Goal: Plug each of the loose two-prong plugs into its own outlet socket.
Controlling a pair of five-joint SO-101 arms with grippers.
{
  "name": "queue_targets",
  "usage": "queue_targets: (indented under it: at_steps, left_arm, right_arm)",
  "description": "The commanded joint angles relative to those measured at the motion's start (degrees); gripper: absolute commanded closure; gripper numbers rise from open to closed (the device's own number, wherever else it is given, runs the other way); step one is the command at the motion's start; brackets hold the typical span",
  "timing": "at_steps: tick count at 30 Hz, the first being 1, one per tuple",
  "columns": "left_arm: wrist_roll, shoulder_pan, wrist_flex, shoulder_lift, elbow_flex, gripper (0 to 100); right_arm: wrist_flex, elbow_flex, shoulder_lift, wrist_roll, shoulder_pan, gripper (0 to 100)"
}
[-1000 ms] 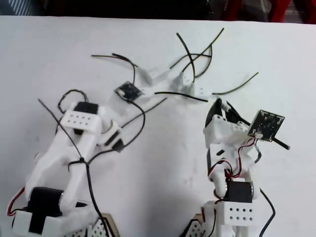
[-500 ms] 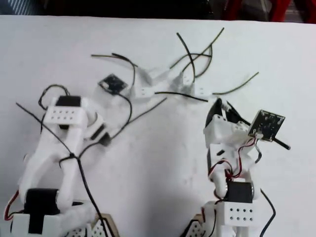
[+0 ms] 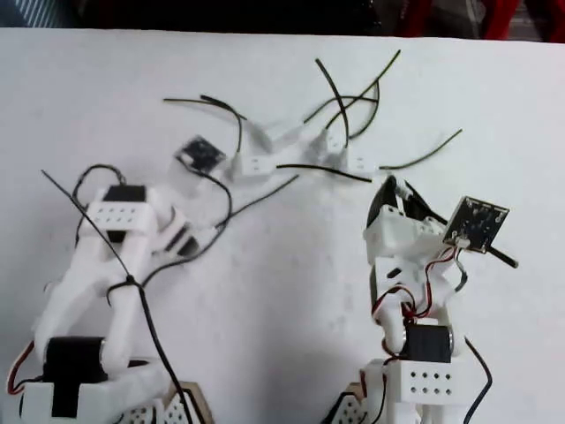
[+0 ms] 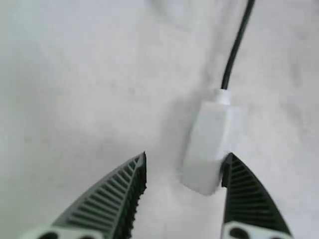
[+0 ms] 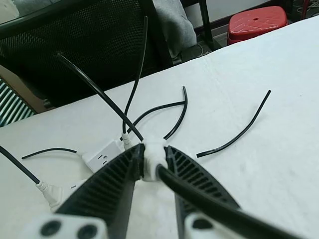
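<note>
White surface (image 3: 291, 291) lies bare between my two arms, so there is open room there. The tangle of black cords (image 3: 325, 170) and outlet sockets (image 3: 256, 165) sits farther off, short of the far edge. My left fingers (image 4: 130, 181) are spread apart, and a white plug (image 4: 209, 144) touches one of them. My right fingers (image 5: 122, 172) are clamped on a second plug (image 5: 153, 149), right of the sockets. Since a second ago my left arm has swung left, and the right has kept still.
</note>
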Motion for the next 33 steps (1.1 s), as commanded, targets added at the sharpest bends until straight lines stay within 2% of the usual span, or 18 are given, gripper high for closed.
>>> queue_targets:
  at_steps: [1, 7, 13, 18, 22, 26, 33]
  left_arm:
    - [-0.4, -4.3, -4.6, -1.7, -0.2, 75]
    - [-0.4, -5.8, -4.8, -2.5, -0.4, 75]
    - [-0.5, -2.9, 6.8, -2.4, -8.3, 75]
    - [-6.5, 1.9, 14.2, -1.9, -12.3, 75]
    - [-8.9, 3.5, 12.3, -1.1, -12.3, 75]
    - [-9.9, 3.5, 12.1, 6.5, -16.3, 75]
    - [-11.5, 3.1, 18.4, 24.8, -30.1, 76]
  right_arm:
    - [-1.0, -1.4, -0.3, 1.2, 0.4, 98.1]
    - [-1.0, -1.4, -0.3, 1.2, 0.4, 98.1]
    - [-1.0, -1.4, -0.3, 1.3, 0.4, 98.1]
    - [-1.1, -1.4, -0.3, 1.4, 0.4, 98.1]
    - [-1.1, -1.4, -0.3, 1.4, 0.4, 98.1]
    - [-1.1, -1.4, -0.3, 1.4, 0.4, 98.1]
    - [-1.1, -1.4, -0.3, 1.5, 0.4, 98.1]
